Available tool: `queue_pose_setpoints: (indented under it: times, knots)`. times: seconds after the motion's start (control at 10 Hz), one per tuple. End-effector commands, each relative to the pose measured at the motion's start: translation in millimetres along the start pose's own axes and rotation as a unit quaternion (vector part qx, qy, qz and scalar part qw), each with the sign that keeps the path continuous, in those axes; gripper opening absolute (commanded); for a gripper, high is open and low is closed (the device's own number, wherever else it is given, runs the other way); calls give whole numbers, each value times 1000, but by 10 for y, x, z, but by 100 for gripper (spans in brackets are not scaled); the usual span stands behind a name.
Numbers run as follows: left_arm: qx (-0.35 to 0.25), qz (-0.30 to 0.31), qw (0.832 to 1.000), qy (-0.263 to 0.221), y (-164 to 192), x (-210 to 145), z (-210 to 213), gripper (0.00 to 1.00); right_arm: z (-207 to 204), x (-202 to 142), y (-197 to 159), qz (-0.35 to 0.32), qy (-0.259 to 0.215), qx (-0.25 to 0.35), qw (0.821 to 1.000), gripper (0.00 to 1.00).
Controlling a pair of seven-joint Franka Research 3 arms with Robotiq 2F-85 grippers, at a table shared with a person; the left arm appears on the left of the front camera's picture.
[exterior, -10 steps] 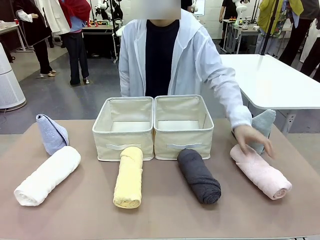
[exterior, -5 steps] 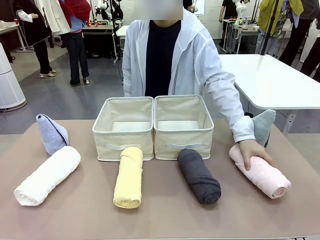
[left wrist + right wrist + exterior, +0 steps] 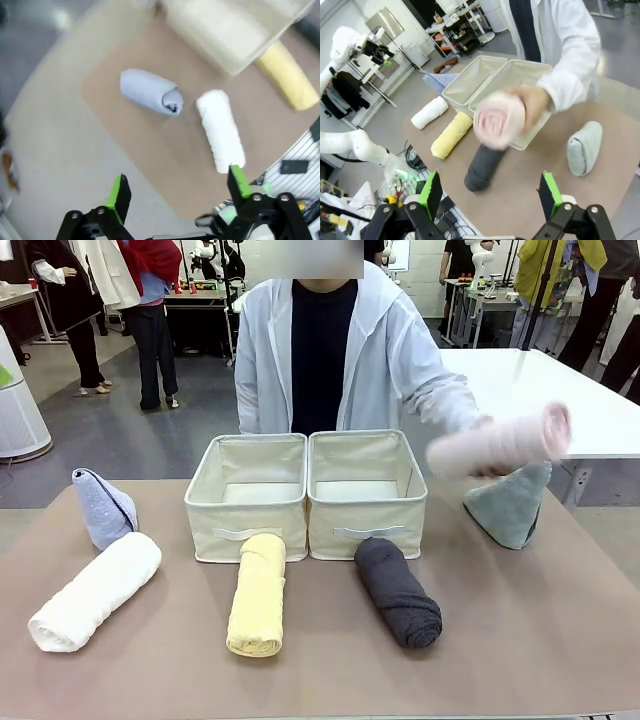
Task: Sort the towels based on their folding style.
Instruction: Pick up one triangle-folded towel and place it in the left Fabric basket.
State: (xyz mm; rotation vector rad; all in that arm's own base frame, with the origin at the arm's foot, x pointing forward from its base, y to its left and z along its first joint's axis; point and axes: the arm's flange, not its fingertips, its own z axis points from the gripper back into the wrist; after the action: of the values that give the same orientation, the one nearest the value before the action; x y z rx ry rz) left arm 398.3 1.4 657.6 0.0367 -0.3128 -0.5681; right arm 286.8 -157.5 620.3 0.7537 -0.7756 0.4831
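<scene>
Across the table a person's hand (image 3: 536, 102) holds the pink rolled towel (image 3: 500, 445) in the air, just right of the right bin (image 3: 365, 518); it is blurred. White roll (image 3: 95, 590), yellow roll (image 3: 258, 592) and charcoal roll (image 3: 398, 590) lie in front of the bins. A light blue cone fold (image 3: 103, 507) stands at the left, a grey-green cone fold (image 3: 510, 505) at the right. My left gripper (image 3: 179, 190) hangs open high above the white roll (image 3: 221, 130) and blue cone (image 3: 150, 91). My right gripper (image 3: 489, 194) is open above the charcoal roll (image 3: 482, 167), with the pink roll (image 3: 499, 120) beyond it.
Two cream fabric bins, the left bin (image 3: 245, 520) and the right one, stand side by side at the table's middle, both with nothing inside. The person's sleeve reaches over the right side. A white table (image 3: 560, 400) stands behind on the right.
The person's hand closed on the pink roll and lifted it off the table, up and toward the bins. The grey-green cone behind it now shows fully. Both grippers stay open.
</scene>
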Motion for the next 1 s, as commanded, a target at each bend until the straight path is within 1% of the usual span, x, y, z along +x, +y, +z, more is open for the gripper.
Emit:
queue_pose_setpoints:
  times: [0.0, 0.1, 0.2, 0.3, 0.4, 0.5, 0.6, 0.9]
  knots:
    - [48, 136, 974, 172, -274, 235, -495, 100, -16, 4, -15, 8, -11, 11, 1000, 100]
    - [57, 152, 967, 194, -415, 276, -714, 100, -16, 4, -15, 8, -11, 11, 1000, 100]
    - [52, 175, 961, 206, -510, 319, -913, 100, -16, 4, -15, 8, -11, 11, 1000, 100]
    - [77, 204, 952, 213, -545, 319, -1159, 100, -16, 4, -15, 8, -11, 11, 1000, 100]
    - [65, 224, 951, 203, -576, 343, -1216, 100, -16, 4, -15, 8, -11, 11, 1000, 100]
    - [37, 234, 956, 175, -547, 390, -1121, 100, -16, 4, -15, 8, -11, 11, 1000, 100]
    - [86, 199, 952, 218, -601, 275, -1292, 100, -16, 4, -15, 8, -11, 11, 1000, 100]
    - [86, 199, 952, 218, -601, 275, -1292, 100, -16, 4, -15, 8, -11, 11, 1000, 100]
